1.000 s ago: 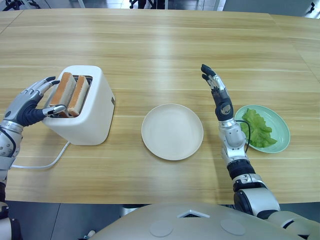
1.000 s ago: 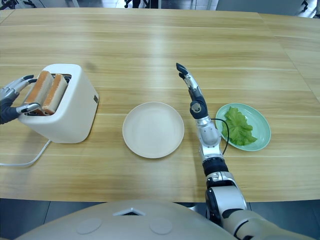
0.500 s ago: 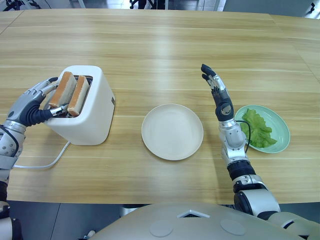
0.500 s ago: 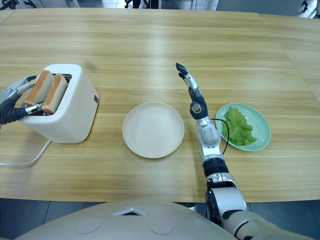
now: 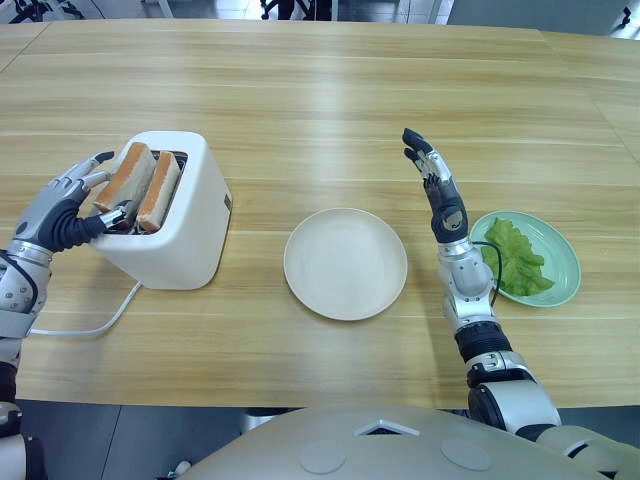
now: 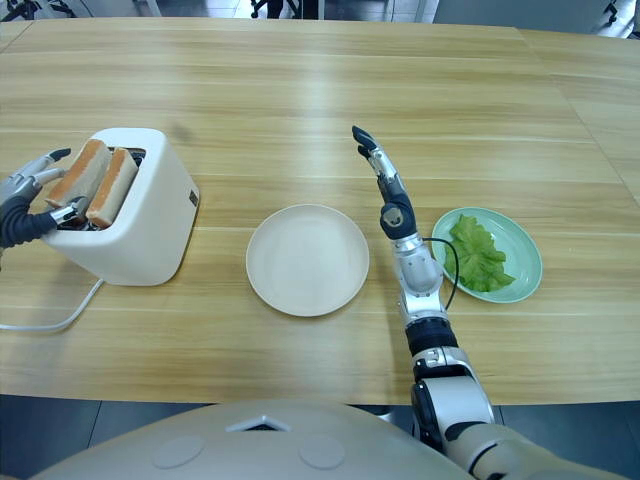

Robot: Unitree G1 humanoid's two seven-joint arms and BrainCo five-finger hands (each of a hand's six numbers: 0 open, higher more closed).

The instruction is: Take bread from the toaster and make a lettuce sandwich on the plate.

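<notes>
Left eye view, from the near side of the table (image 5: 320, 100): a white toaster (image 5: 170, 225) stands at the left, its white cord (image 5: 88, 326) trailing off toward the near edge. Two slices of toast stick up out of its slots. The left robot hand (image 5: 62, 212) is at the toaster's outer side, its fingers (image 5: 84, 172) against the outer face of the outer bread slice (image 5: 127, 177) and its thumb pressed in from the near side, so it grips that slice, which leans toward the hand. The inner bread slice (image 5: 159, 190) sits just beside it in its slot.

A cream plate (image 5: 345, 263) lies bare at the middle of the table, well apart from the toaster. To its right the right robot hand (image 5: 433, 182) is held up over the wood, fingers stretched straight and pointing away, holding nothing. Just right of that forearm, a green dish (image 5: 562, 243) carries a leaf of lettuce (image 5: 513, 256).
</notes>
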